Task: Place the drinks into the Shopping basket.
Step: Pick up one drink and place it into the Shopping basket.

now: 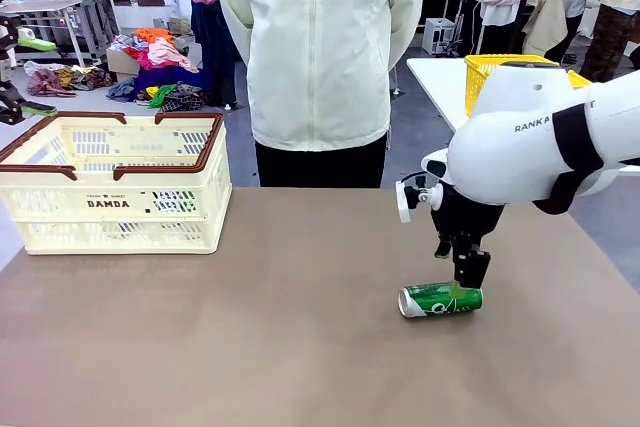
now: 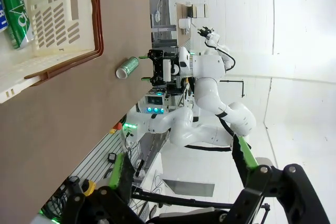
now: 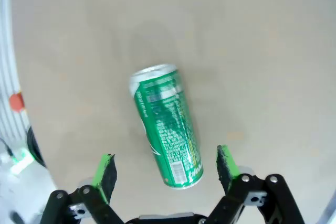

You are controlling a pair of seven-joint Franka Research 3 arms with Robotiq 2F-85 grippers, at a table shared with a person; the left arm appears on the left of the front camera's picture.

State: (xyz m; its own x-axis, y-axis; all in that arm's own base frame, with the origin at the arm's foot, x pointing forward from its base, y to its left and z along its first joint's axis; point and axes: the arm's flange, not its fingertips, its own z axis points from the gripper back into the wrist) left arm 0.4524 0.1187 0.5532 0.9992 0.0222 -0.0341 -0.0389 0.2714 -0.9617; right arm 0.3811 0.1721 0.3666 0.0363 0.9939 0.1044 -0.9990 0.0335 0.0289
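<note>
Already in the Shopping basket (image 2: 58,19): two (a green drink (image 2: 17,17), a blue drink (image 2: 2,13)). To do: last green can (image 3: 168,129), sideways on the surface (image 1: 250,347) under the wide-spread right pincer (image 3: 165,165); left pincer (image 2: 181,156) wide too, empty

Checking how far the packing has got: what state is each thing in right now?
green can on the table: lying on its side, not gripped.
Shopping basket: upright on the table, two cans inside.
green can in the basket: lying down.
blue can: lying beside it, mostly cut off at the picture edge.
right gripper: open, poised over the table can.
left gripper: open, empty.
</note>
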